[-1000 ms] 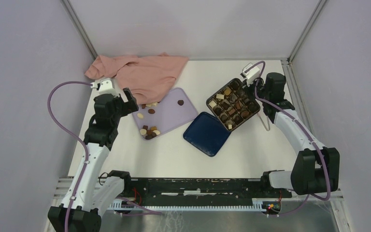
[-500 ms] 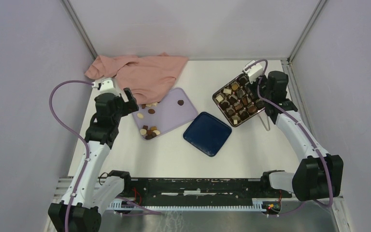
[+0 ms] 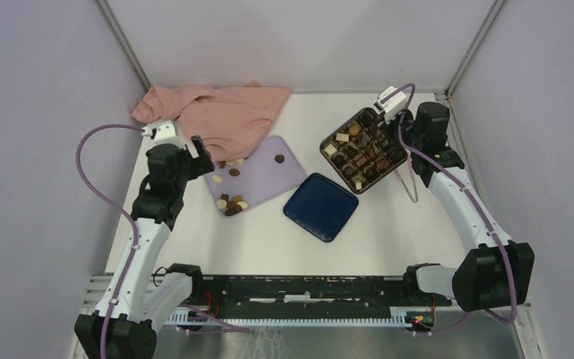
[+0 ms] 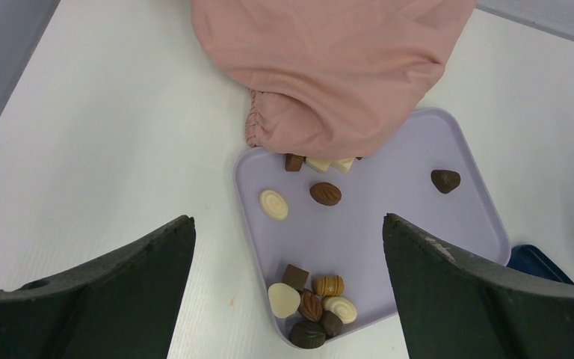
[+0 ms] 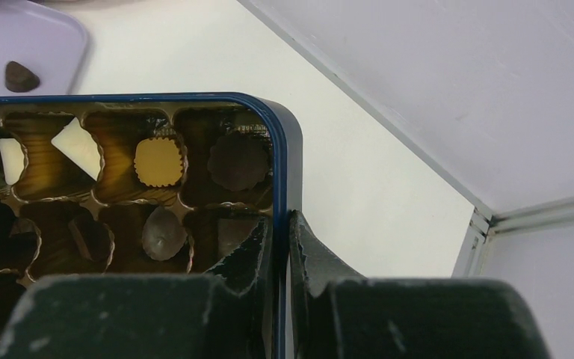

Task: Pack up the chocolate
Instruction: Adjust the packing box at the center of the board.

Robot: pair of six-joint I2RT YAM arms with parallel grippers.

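Right gripper (image 5: 280,247): clamped on right rim of dark blue square gridded box (image 5: 284,149)
Left gripper (image 4: 288,219): spread, empty
Care: box possibly lifted; keep level, small brown and cream chocolates (image 5: 158,161) seated

The top external camera looks down from above and behind the arm bases over the whole table (image 3: 269,239). The left wrist camera looks steeply down, between its fingers (image 4: 105,299), at the lilac tray (image 4: 389,224) and pink cloth (image 4: 329,67). The right wrist camera sits close against the blue box (image 5: 284,149), facing the far right corner. Both wrist views share the tray's lone dark chocolate (image 5: 21,76).
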